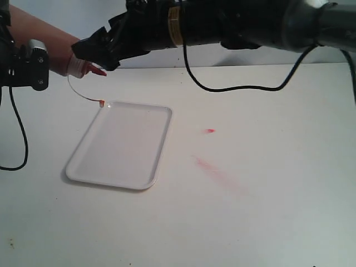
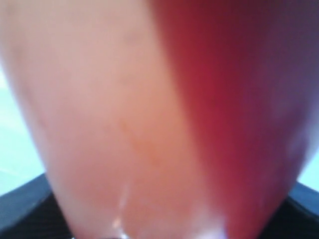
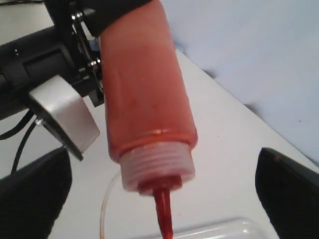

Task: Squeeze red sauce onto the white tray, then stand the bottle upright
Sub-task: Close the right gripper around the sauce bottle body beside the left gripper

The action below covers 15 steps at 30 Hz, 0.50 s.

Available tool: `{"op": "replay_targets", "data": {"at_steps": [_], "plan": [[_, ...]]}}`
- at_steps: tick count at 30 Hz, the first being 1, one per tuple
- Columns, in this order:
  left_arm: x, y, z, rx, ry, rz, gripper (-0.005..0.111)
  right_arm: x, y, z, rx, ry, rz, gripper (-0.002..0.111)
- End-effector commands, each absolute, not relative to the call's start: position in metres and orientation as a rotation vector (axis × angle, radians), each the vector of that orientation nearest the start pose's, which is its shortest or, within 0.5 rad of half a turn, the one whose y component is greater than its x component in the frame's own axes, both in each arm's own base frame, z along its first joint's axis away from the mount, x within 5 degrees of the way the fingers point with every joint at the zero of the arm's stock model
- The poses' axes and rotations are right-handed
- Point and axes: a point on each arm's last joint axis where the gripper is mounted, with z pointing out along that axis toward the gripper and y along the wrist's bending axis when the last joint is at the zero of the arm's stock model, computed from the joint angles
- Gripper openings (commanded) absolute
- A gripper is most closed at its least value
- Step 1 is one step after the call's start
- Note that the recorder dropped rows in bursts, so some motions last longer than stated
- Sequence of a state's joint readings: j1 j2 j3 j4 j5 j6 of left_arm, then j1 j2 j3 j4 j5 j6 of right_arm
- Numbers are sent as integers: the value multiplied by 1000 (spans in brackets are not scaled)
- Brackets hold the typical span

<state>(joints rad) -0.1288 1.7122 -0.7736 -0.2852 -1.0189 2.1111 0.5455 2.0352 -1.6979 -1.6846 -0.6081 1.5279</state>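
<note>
The bottle [image 1: 39,33] hangs tilted above the table's far left corner, its red nozzle [image 1: 99,72] pointing down toward the far end of the white tray [image 1: 119,144]. My left gripper [image 3: 107,20] is shut on the bottle's body, which fills the left wrist view [image 2: 124,124]. Red sauce [image 3: 149,114] shows dark through the plastic. My right gripper [image 3: 159,194] reaches across and stands open, its fingers [image 3: 289,189] wide on both sides of the nozzle [image 3: 163,214], touching nothing. The tethered cap [image 1: 102,103] dangles at the tray's far corner. The tray's surface looks plain white.
A small red blob [image 1: 209,130] lies on the white table right of the tray, with a faint pale-red smear [image 1: 214,167] nearer the front. The right arm's black cable [image 1: 239,88] hangs over the far side.
</note>
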Motion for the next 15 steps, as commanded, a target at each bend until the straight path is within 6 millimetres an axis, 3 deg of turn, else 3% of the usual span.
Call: {"op": "replay_targets", "data": {"at_steps": [1,8,15], "plan": [[352,-23,231,1279,1006,1644,0,392,308,291,-1062,1581,734,91],[354,-26,227,1294,963,1649,0,401,328,264,-1073,1609,674,91],[354,-27,227,1298,951,1649,0,409,332,243,-1060,1648,605,91]]}}
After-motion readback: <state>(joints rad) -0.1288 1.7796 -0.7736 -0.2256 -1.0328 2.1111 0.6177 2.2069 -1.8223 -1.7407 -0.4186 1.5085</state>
